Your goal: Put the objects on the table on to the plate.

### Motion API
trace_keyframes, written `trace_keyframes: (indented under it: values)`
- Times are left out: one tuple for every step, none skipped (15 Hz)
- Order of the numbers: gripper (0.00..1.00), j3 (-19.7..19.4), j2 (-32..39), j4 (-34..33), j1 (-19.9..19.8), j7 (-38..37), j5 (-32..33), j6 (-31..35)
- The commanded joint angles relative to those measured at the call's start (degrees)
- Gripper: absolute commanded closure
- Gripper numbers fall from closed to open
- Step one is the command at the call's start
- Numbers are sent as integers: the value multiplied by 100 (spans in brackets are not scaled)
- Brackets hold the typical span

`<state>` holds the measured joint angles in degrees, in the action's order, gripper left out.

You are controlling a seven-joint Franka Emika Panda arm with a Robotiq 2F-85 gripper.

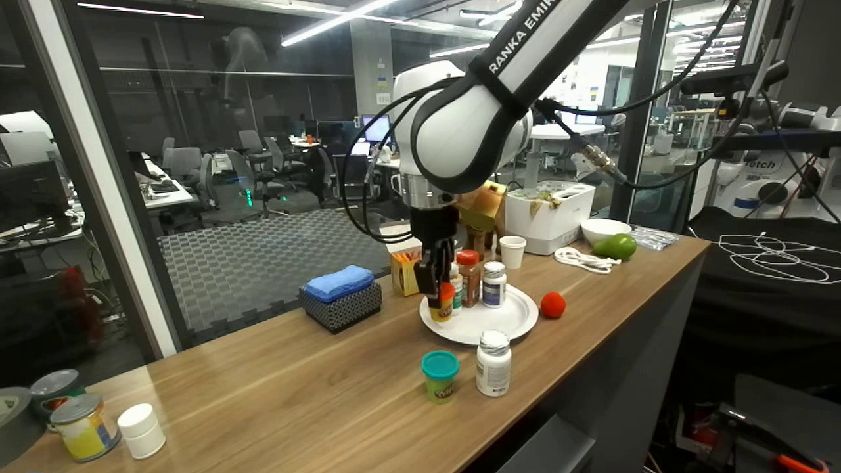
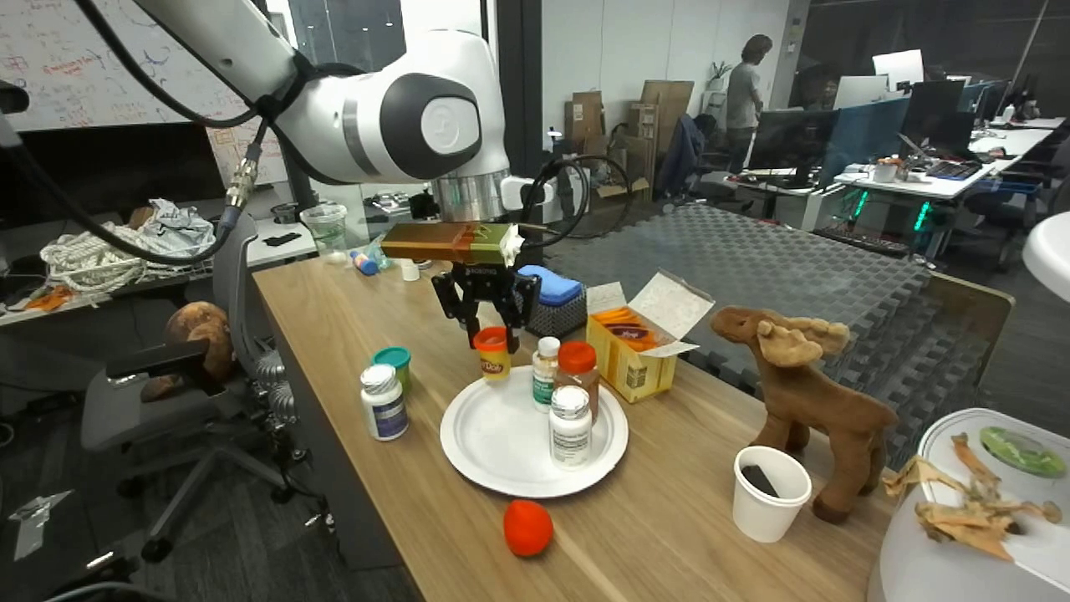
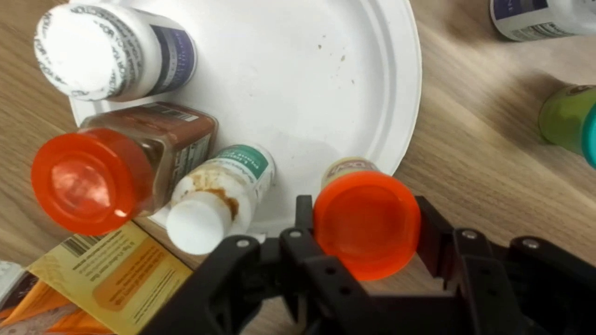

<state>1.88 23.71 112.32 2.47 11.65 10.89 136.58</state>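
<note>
Tool (image 2: 493, 341) pinches the yellow tub (image 2: 495, 365) at 11 o'clock on the edge of the plate (image 2: 493, 443) in an exterior view; seating unclear. Likely light, stiff, slick; best held across its red lid (image 3: 368, 223).

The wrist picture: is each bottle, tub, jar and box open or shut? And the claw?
Claw: closed on the orange-lid tub
Orange-lid tub: lid on
Green tub: lid on
Red-cap jar: cap on
Green-label bottle: cap on
White bottle on the plate: cap on
Other white bottle: cap on in both exterior views
Yellow box: open, flaps up
</note>
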Motion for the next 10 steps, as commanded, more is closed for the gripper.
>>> trace_keyframes:
  values:
    - [71,151,-174,345,-101,514,-13,249]
    - [71,152,-156,385,-95,589,33,302]
    - [71,146,-151,415,-80,646,84,349]
    - [71,115,-152,444,-47,665,178,426]
    - [71,115,-153,455,-49,719,194,477]
    - [71,80,-153,438,-28,711,269,524]
    - [71,72,-151,429,-28,722,309,563]
    - [71,47,-146,417,-21,693,391,608]
    - [71,30,-141,414,-20,679,450,657]
    - [71,17,-140,415,-22,682,502,682]
